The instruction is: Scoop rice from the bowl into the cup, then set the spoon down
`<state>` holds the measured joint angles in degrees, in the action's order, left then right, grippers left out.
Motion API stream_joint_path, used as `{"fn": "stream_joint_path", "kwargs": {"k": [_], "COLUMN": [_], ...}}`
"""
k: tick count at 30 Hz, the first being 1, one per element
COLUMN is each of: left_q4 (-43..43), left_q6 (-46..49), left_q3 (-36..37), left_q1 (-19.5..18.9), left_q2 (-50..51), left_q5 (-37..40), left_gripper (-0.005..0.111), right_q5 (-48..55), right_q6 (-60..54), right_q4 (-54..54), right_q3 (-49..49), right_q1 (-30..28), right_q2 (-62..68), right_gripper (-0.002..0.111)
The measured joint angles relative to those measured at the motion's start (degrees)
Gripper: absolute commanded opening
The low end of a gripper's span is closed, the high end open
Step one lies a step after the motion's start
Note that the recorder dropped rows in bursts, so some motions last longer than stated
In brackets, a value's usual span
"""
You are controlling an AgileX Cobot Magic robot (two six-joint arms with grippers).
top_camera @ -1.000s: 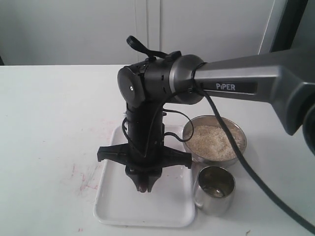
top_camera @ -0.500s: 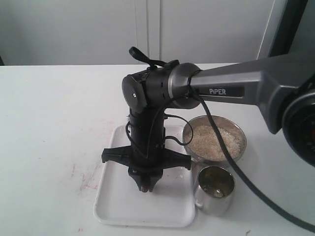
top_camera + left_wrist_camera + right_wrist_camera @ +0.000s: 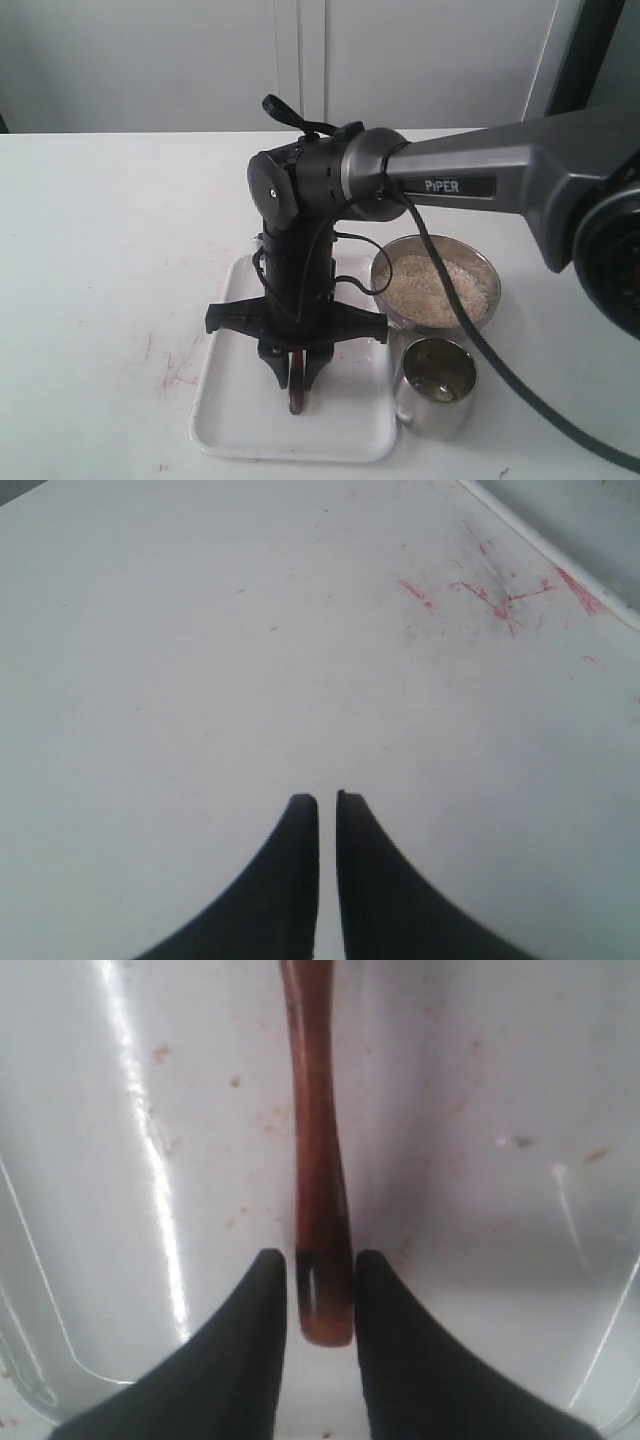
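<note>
The dark reddish-brown wooden spoon (image 3: 315, 1160) lies on the white tray (image 3: 480, 1110), its handle end between my right gripper's (image 3: 320, 1260) fingers with a slim gap on one side. In the exterior view that gripper (image 3: 297, 380) points straight down over the tray (image 3: 240, 420), jaws slightly spread around the spoon (image 3: 298, 392). The steel bowl (image 3: 482, 262) holds whitish rice (image 3: 435, 285) just right of the tray. The steel cup (image 3: 435, 385) stands in front of the bowl. My left gripper (image 3: 327, 798) hovers over bare table, fingers nearly touching, holding nothing.
The right arm (image 3: 480, 180) stretches across above the bowl from the right. Red scribble marks (image 3: 175, 365) stain the white table left of the tray, and similar red marks (image 3: 480, 590) show in the left wrist view.
My right gripper has lowered slightly over the tray and its fingers have spread, so the spoon's handle now shows loose between them.
</note>
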<state>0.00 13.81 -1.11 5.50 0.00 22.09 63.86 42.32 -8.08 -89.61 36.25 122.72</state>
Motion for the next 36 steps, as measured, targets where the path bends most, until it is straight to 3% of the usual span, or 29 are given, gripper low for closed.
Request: {"fn": "stream_joint_path", "kwargs": {"k": [8,13,18,23,32,36], "left_q4": [0.0,0.0,0.0,0.0,0.0,0.0], "left_q6": [0.0,0.0,0.0,0.0,0.0,0.0], "left_q3": [0.0,0.0,0.0,0.0,0.0,0.0], "left_q1": [0.0,0.0,0.0,0.0,0.0,0.0], "left_q2": [0.0,0.0,0.0,0.0,0.0,0.0], "left_q5": [0.0,0.0,0.0,0.0,0.0,0.0], "left_gripper": [0.014,0.014,0.014,0.014,0.014,0.014], "right_q5": [0.1,2.6,5.0,5.6,6.1,6.2], "right_q6": [-4.0,-17.8,-27.5,-33.0,-38.4,-38.8], "right_q4": [0.1,5.6,11.9,13.0,5.2,1.1], "right_q3": [-1.5,-1.7,-1.0,2.3,14.3,14.8], "right_q1": [0.0,0.0,0.0,0.0,4.3,4.3], "right_q2": [-3.5,-9.3,-16.4,-27.5,-59.3,-68.4], "right_gripper": [0.024,0.024,0.013,0.0,0.0,0.0]}}
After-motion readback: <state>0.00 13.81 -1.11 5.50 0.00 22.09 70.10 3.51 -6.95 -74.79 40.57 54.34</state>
